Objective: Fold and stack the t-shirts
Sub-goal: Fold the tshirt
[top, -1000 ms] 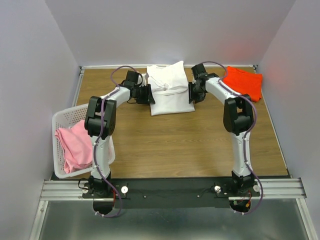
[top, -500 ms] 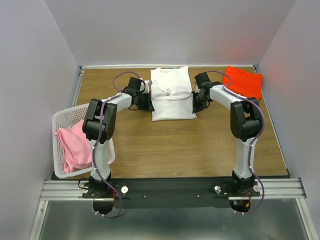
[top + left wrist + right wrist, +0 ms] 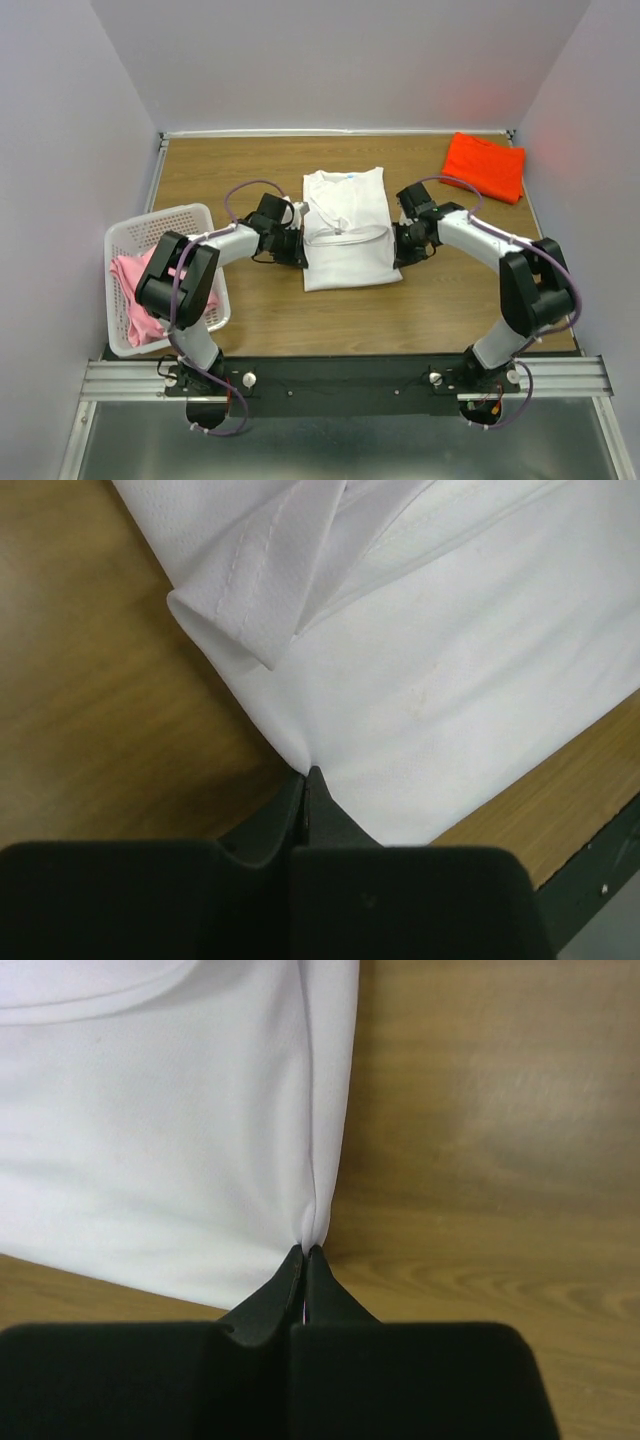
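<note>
White t-shirt (image 3: 345, 240) clamped in left pincer (image 3: 307, 780) and right pincer (image 3: 305, 1256); pink t-shirt (image 3: 130, 275) half behind left arm (image 3: 188, 282).

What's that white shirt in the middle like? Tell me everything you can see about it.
The white t-shirt looks like soft, finely knit cloth, folded into a long rectangle. A stitched hem rolls over on its upper layer. It lies flat on the wooden table, between the two arms. The left end effector pinches its left edge and the right end effector pinches its right edge, both shut on the cloth, which puckers slightly at each pinch.
</note>
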Available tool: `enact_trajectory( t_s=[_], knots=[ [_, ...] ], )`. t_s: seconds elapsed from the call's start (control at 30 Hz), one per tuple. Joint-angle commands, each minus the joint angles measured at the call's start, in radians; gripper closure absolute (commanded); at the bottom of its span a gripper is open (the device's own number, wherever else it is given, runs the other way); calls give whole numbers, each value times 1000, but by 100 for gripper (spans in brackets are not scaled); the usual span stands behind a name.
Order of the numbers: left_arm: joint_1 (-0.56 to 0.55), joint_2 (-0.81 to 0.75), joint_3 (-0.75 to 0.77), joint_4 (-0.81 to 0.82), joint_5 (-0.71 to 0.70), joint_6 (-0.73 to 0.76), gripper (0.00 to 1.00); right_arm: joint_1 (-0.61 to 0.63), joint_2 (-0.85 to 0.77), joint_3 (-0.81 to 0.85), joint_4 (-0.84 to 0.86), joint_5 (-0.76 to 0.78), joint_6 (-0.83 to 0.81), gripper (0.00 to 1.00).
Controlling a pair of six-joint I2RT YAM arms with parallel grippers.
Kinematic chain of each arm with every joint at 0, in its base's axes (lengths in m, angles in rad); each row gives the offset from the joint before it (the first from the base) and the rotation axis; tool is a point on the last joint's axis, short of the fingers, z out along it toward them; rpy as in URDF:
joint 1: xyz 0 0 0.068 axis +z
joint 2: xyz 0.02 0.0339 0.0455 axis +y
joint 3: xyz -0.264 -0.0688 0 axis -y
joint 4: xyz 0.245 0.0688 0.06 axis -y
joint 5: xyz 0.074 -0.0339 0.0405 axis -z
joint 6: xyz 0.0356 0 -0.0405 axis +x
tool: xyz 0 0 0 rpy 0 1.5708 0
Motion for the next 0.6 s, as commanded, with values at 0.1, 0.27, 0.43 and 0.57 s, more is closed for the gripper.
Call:
enact_trajectory(
  t_s=[0.1,0.27,0.43,0.57],
  knots=[
    [-55,-176,-141,-40,-55,-33,100,51,-244,-217,-13,-7,145,94],
    [-56,-271,-183,-91,-66,-38,66,68,-334,-271,-22,-13,182,57],
    [-56,-377,-141,-158,-92,-26,50,86,-325,-150,-47,-8,168,44],
    [-56,-418,-126,-106,-34,-12,48,97,-242,-32,-45,-27,144,44]
  ],
)
